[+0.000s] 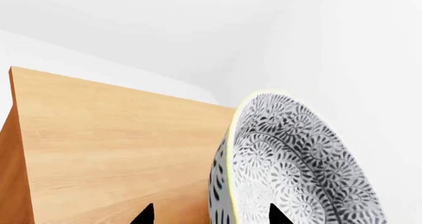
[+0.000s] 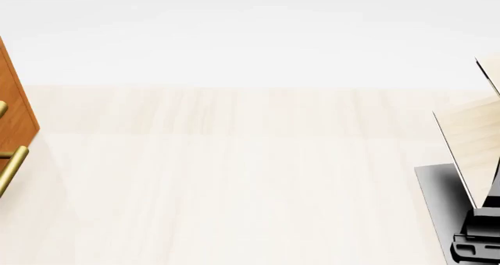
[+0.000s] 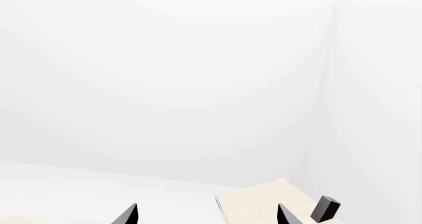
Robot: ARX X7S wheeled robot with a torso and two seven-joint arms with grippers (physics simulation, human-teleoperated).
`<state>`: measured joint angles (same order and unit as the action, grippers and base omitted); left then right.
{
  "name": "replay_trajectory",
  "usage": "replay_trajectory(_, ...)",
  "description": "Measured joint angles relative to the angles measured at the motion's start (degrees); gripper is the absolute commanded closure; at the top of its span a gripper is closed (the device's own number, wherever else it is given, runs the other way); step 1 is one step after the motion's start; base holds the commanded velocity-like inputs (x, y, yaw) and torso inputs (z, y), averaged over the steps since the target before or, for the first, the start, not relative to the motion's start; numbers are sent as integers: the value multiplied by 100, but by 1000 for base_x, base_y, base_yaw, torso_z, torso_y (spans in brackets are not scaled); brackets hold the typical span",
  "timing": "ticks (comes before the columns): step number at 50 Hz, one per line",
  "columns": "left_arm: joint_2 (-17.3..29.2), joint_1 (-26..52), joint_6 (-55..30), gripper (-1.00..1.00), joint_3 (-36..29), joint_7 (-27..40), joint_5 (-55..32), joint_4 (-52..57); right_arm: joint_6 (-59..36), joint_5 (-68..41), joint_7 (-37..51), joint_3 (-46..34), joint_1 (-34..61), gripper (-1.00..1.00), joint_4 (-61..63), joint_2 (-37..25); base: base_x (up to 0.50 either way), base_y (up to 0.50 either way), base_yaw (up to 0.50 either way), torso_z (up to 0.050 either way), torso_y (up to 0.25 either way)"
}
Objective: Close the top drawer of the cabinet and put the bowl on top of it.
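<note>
In the left wrist view the bowl (image 1: pixel 297 159), white with a dense grey-blue leaf pattern, is seen edge-on over the orange-brown top of the cabinet (image 1: pixel 112 145). My left gripper (image 1: pixel 212 215) is open and straddles the bowl's rim. One fingertip (image 1: pixel 145 215) is outside the wall and the other is over the inside, and neither touches it. The head view shows only a sliver of the cabinet (image 2: pixel 16 101) at the left edge, with brass handles (image 2: pixel 11 164). Its top drawer is cut off there. My right gripper (image 3: pixel 205 216) is open and holds nothing.
Pale wood panels (image 2: pixel 472 142) on a grey base (image 2: pixel 437 195) stand at the right of the head view, with a dark mechanical part (image 2: pixel 478 241) beside them. Pale wooden floor (image 2: pixel 234 177) fills the middle. The right wrist view shows white walls, a pale panel (image 3: pixel 264 204) and a black block (image 3: pixel 325 208).
</note>
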<state>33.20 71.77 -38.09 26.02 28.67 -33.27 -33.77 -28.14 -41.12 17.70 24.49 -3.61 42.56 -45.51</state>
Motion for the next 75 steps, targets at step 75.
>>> replay_trajectory(75, -52, -363, -1805, -100, 422, 615, -1119, 2288, 66, 70, -28, -78, -4, -100, -54, 12, 0, 0, 0, 0, 0)
